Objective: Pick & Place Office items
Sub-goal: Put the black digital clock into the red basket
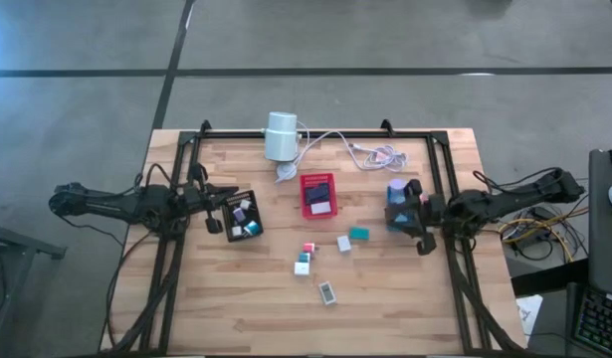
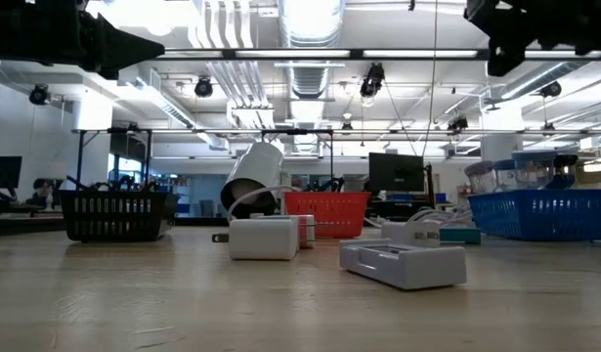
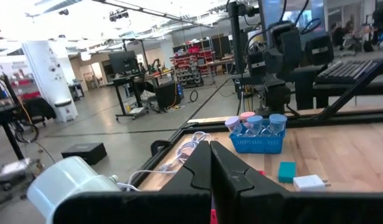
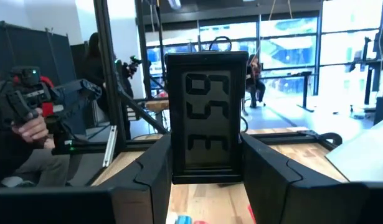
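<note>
My right gripper is high over the blue tray at the table's right and is shut on a black slab with a grey digit display. My left gripper is shut and empty, above the black tray, which holds a few small pieces. Loose items lie flat on the table's middle: a teal block, a white block, a pink and teal piece, a white block and a white and grey piece. My right gripper pinches the black slab between its two fingers, one on each long edge, at the slab's lower part. The slab stands upright between the fingers with its display toward the wrist camera. It is lifted clear of the table.
A red tray stands at the table's middle back. A white cylinder with a white cable lies at the far edge. A black frame rail runs around the table. A person shows beyond the table in the right wrist view.
</note>
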### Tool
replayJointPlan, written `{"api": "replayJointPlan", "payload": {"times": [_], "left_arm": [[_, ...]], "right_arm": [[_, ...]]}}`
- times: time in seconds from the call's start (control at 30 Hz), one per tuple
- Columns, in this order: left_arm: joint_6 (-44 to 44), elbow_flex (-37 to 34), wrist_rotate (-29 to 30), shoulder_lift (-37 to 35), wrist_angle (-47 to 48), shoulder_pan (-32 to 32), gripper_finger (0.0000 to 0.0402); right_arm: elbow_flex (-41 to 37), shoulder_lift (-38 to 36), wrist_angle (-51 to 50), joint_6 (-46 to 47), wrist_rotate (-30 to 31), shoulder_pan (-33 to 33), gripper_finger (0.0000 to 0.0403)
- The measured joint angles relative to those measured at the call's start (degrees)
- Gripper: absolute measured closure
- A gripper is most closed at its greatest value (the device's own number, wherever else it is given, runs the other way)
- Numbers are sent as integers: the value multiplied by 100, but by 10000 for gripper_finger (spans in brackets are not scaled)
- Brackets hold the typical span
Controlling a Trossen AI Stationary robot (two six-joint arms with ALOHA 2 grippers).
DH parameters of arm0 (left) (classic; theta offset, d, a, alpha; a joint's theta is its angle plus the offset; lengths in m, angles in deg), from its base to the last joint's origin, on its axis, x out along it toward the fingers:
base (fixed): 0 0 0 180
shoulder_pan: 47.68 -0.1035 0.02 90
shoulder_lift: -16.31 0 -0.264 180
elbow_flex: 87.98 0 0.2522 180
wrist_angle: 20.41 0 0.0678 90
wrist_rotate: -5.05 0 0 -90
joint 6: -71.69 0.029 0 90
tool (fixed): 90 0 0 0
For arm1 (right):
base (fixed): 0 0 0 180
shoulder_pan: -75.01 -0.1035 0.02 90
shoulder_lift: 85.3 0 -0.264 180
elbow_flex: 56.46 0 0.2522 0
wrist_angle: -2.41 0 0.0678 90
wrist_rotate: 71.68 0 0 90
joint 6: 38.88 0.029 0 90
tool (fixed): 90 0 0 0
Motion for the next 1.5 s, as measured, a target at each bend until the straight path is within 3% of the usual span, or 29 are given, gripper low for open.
{"api": "replayJointPlan", "payload": {"times": [0.1, 0.27, 0.6, 1.5], "left_arm": [[143, 0, 95, 0, -24, 0, 401], [-381, 0, 612, 0, 12, 0, 401], [-160, 0, 623, 0, 111, 0, 401], [-160, 0, 621, 0, 111, 0, 401]], "right_arm": [[-183, -331, -13, -55, 0, 0, 255], [-429, -762, 3, -170, -20, -3, 255], [-907, -1317, 278, -313, -93, -2, 255], [-911, -1363, 168, -313, -335, -4, 255]]}}
